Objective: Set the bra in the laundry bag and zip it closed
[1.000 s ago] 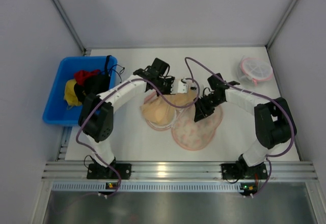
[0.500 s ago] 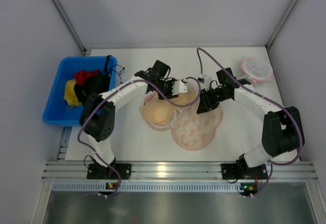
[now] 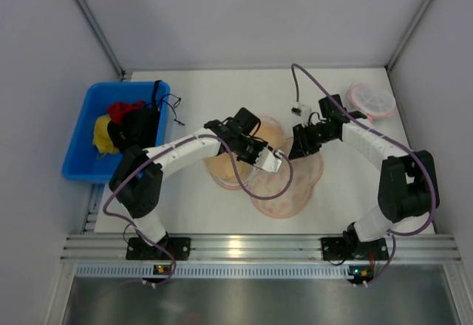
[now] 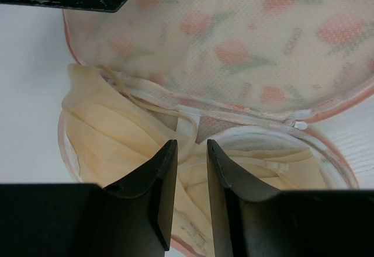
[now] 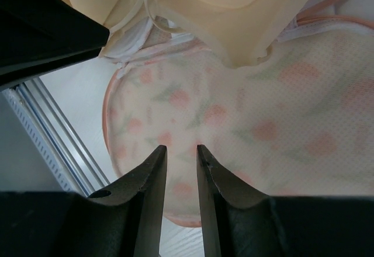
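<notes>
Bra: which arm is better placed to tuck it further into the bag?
Left. Its gripper hangs right over the bra at the laundry bag opening; the right gripper faces the bag's printed flap.

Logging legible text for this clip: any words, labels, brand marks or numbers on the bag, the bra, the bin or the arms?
No readable text in any view.
The laundry bag carries only printed pink tulip-like motifs, no lettering.
The bra is plain, with no visible tag or label.
The blue bin and the arms show no markings that can be made out in the top view.
</notes>
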You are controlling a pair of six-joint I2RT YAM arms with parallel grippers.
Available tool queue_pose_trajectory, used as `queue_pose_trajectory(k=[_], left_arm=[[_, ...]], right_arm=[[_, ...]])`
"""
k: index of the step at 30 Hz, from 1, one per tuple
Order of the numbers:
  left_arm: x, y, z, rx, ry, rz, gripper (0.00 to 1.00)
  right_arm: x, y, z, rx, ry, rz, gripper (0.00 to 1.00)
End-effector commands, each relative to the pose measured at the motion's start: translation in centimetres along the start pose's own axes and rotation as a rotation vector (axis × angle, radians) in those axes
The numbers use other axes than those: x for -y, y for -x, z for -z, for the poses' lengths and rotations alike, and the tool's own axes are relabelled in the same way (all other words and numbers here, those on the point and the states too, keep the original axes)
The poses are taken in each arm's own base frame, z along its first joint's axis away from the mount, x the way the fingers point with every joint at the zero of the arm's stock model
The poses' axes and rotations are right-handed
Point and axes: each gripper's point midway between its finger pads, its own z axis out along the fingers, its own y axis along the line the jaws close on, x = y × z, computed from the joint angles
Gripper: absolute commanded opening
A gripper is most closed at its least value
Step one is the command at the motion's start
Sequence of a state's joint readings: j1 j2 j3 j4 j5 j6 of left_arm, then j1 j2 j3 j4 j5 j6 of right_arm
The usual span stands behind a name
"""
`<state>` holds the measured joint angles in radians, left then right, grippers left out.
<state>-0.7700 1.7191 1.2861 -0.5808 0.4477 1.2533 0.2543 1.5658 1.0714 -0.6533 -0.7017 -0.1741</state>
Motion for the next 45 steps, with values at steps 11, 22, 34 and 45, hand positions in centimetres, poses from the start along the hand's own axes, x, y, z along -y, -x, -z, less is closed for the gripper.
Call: queue_pose_trajectory(k=[11, 22, 34, 45], left_arm=[[-1.4, -2.2, -4.4, -0.093, -0.048, -0.133, 0.37], [-1.3, -4.4, -5.2, -0.199, -0.066, -0.107, 0.26], [-3.0, 4.1, 0.5, 0.058, 0.013, -0.018, 0.0], [-2.3, 4.7, 4.2, 0.072, 0.068, 0.047, 0.0]], right_arm=[[1.3, 1.3, 0.7, 0.032, -0.02, 0.005, 0.28], [1.9, 0.9, 1.2, 0.04, -0.023, -0.007, 0.28], [2.7, 0.6, 2.1, 0.045, -0.051, -0.004, 0.27], [3.4, 0.1, 2.3, 0.022, -0.072, 0.007, 0.27]])
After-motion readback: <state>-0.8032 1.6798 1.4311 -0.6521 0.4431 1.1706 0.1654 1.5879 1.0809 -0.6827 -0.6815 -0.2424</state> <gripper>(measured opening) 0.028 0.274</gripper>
